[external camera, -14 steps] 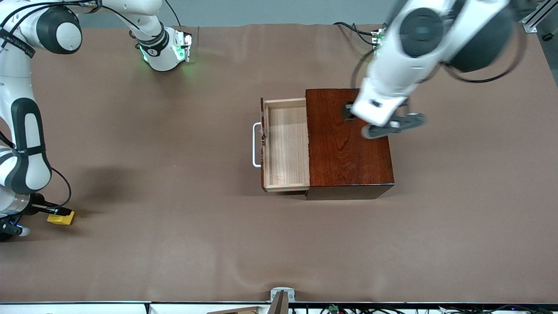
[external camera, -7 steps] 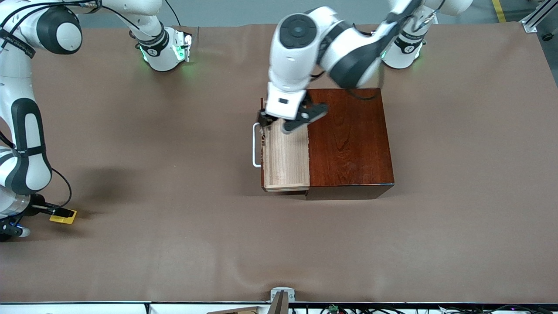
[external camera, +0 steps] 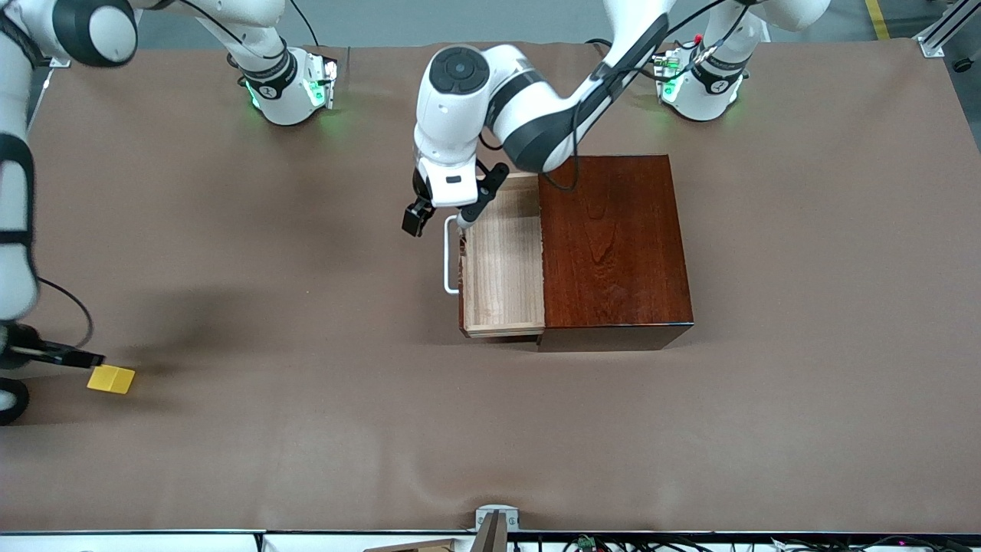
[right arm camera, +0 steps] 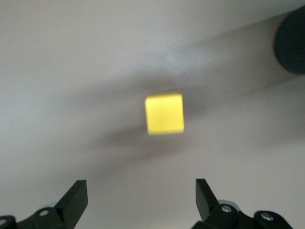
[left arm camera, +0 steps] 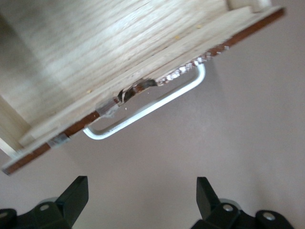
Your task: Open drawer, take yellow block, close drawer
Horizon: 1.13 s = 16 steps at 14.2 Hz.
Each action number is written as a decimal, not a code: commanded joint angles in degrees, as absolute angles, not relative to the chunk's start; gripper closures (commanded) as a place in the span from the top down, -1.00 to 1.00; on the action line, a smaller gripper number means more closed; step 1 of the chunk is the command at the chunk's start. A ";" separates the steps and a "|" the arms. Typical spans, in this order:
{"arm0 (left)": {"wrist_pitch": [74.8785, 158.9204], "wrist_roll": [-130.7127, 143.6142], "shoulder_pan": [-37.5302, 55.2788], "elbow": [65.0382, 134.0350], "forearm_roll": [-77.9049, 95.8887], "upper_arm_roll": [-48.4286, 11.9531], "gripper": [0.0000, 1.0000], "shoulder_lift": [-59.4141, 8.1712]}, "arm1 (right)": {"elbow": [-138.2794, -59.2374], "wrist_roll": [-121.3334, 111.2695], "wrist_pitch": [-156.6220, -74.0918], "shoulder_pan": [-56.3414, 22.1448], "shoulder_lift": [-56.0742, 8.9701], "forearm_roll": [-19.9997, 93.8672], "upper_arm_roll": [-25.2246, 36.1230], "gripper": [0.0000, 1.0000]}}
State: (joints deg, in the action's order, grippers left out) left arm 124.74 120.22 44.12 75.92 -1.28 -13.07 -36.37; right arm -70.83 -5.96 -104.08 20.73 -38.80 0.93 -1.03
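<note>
Both hands gape empty: the right hand (right arm camera: 140,202) hangs over the yellow block (external camera: 110,379) freed on the desk (external camera: 306,429), while the left hand (external camera: 438,221) hovers by the handle (external camera: 448,257), apparently poised to shut the open drawer (external camera: 502,264).

A brown sheet is covering the worktop (external camera: 306,429) from edge to edge, lying in soft ripples toward the front camera and along the edge by the bases. Even light is falling from above, throwing blurred dark shadows across the cloth toward the right arm's end. A grey floor strip (external camera: 460,19) is showing past the worktop's upper edge, with a yellow line (external camera: 876,17) running over it at one corner. An aluminium frame rail (external camera: 941,32) is poking in at that same corner. Along the nearest edge a white rail (external camera: 130,541) is running, a small grey bracket (external camera: 496,520) is sitting at its middle, and dark cables (external camera: 690,545) are trailing beneath.
</note>
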 commanded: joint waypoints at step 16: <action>117.52 142.56 53.27 69.79 -0.70 1.32 1.00 -43.77 | -91.68 2.55 -90.72 4.30 -2.73 0.18 -1.15 1.00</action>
State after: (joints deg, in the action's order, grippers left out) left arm 120.98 142.09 53.72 71.71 -1.12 1.57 -43.65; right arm -94.02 4.03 -93.98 3.85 -3.11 0.78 -1.60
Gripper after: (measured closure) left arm 0.000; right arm 0.000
